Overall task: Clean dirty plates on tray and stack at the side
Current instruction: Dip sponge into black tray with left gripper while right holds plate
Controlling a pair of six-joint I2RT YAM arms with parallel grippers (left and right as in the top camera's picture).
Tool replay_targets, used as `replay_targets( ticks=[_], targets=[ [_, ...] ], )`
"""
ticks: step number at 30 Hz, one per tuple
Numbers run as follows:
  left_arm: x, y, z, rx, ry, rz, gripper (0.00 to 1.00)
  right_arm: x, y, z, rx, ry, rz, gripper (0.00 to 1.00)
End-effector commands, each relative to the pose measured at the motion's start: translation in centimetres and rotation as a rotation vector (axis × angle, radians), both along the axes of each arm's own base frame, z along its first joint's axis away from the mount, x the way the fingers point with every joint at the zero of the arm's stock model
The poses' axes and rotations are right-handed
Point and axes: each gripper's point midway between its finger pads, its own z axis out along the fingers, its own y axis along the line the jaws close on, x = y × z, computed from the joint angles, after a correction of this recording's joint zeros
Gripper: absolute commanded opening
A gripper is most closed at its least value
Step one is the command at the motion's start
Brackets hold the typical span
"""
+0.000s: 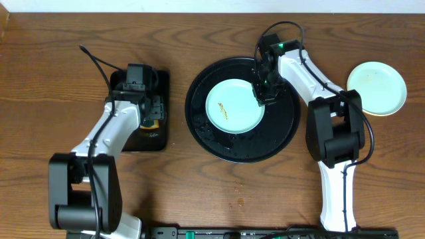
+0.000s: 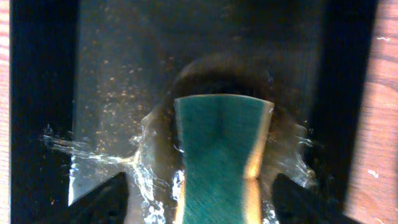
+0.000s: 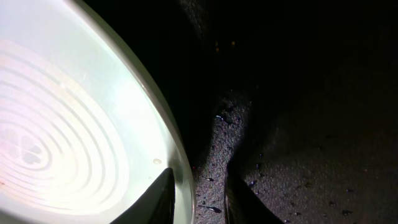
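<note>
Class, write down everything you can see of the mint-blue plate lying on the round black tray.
The plate is round, pale mint-blue and glossy, with concentric rings in its well and a raised rim. A thin brown smear lies left of its centre, so it is not yet clean. It lies flat on the round black tray, slightly above the middle. The right hand stands at its right edge, fingers apart on either side of the rim; whether they touch it cannot be told.

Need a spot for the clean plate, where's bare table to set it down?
Bare wood: in front of the round tray between left arm and right arm, and left of the rectangular tray. Crowded: round tray to stacked plates, where the right arm stands.
</note>
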Motion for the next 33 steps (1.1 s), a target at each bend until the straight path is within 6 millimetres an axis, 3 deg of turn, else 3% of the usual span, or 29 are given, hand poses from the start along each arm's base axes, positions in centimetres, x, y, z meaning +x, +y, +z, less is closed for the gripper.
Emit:
replay_targets(
  ticks=[1,6,10,18,19,21,22,23,26,28,29,32,33],
  targets=[
    [0.4,1.6,-0.3,0.04,-0.013,0.032,0.76,-0.6,-0.6,-0.1,-0.03,0.001,0.023,0.25],
    [1.6,1.5,0.1,0.0,-0.076,0.086,0.75,-0.3,-0.5,-0.3,-0.025,-0.014,0.023,0.25],
    [1.8,-1.3,-0.8,-0.15,-0.058,0.035,0.74,-0.1,-0.5,-0.3,-0.023,-0.02,0.023,0.26],
    [1.7,-1.2,-4.6,-0.141,0.012,0.039,0.74,-0.2,-0.5,-0.4,-0.023,-0.019,0.023,0.27],
    [1.8,-1.2,-5.0,-0.141,0.016,0.04,0.71,-0.2,-0.5,-0.4,-0.023,-0.019,0.024,0.27],
    [2.0,-1.2,-5.6,-0.141,0.017,0.039,0.26,-0.2,-0.5,-0.4,-0.023,-0.018,0.024,0.27],
    [2.0,-1.2,-5.6,-0.14,0.015,0.037,0.11,-0.2,-0.5,-0.4,-0.023,-0.018,0.024,0.27],
    [2.2,-1.2,-5.5,-0.138,0.008,0.031,0.08,-0.2,-0.5,-0.4,-0.023,-0.018,0.024,0.27],
    [2.5,-1.1,-4.8,-0.132,-0.014,0.029,0.13,-0.2,-0.5,-0.4,-0.023,-0.018,0.023,0.27],
    [2.3,-1.1,-4.7,-0.132,-0.005,0.03,0.63,-0.2,-0.5,-0.4,-0.024,-0.017,0.024,0.27],
    [2.0,-1.1,-4.8,-0.131,0.009,0.032,0.71,-0.3,-0.5,-0.4,-0.024,-0.016,0.024,0.28],
    [0.6,-1.0,-5.3,-0.128,0.067,0.036,0.72,-0.3,-0.5,-0.4,-0.024,-0.015,0.023,0.28],
    [0.0,-1.0,-5.5,-0.127,0.092,0.037,0.63,-0.3,-0.5,-0.3,-0.024,-0.015,0.023,0.29]
  ],
)
